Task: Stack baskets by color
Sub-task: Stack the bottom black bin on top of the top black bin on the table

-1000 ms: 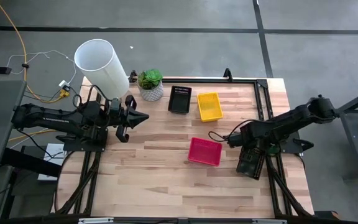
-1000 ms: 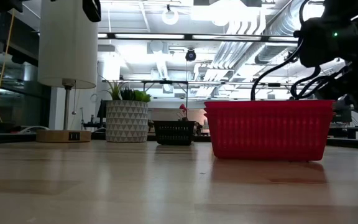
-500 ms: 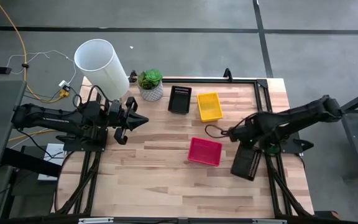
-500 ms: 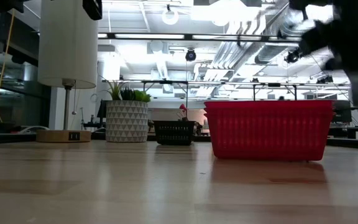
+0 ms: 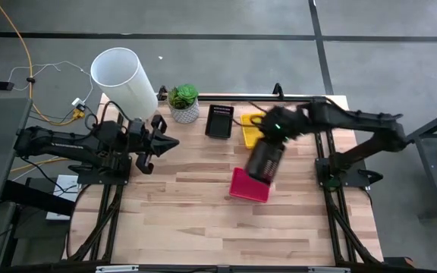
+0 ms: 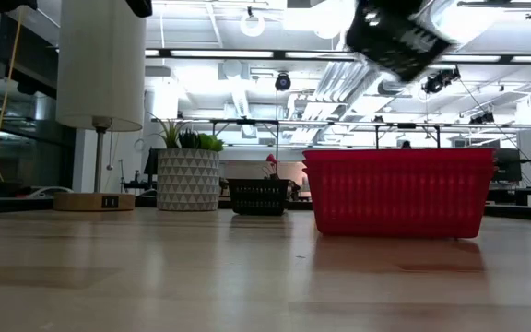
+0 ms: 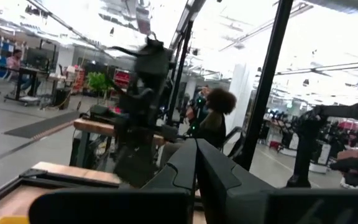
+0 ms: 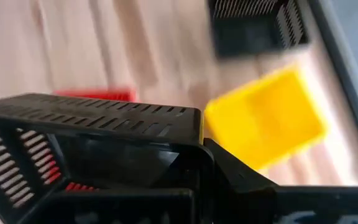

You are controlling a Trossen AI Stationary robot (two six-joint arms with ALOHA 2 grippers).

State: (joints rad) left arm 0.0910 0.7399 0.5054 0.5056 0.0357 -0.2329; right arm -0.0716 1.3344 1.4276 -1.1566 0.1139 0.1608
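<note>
red basket (image 5: 249, 185) sits nearest the front of the desk (image 5: 203, 212), flat on the wood (in the low view it fills the right-middle, upright (image 6: 397, 192)). right above it, lifted clear of the desk, the right gripper (image 5: 273, 135) carries a black basket (image 5: 264, 161), fingers pinching its rim; the basket hangs tilted and blurred, overlapping the red one's far edge from overhead. low view shows that held basket up high, tilted (image 6: 396, 37). right wrist view: the held black basket's mesh wall (image 8: 92, 162) fills the near part, red one showing through the slots.

further back, a yellow basket (image 5: 253, 130) lies on the desk, partly hidden by the right arm, and just beside it a second black basket (image 5: 219, 121), both resting flat and apart from the red one. both show in the right wrist view too (yellow (image 8: 266, 121), black (image 8: 257, 28)).

left gripper (image 5: 174, 142) hovers at the desk's left side, fingers pressed together, holding nothing, well apart from all baskets. behind it a potted plant (image 5: 183, 104) and a big white cylinder (image 5: 124, 82) at the far-left corner.
</note>
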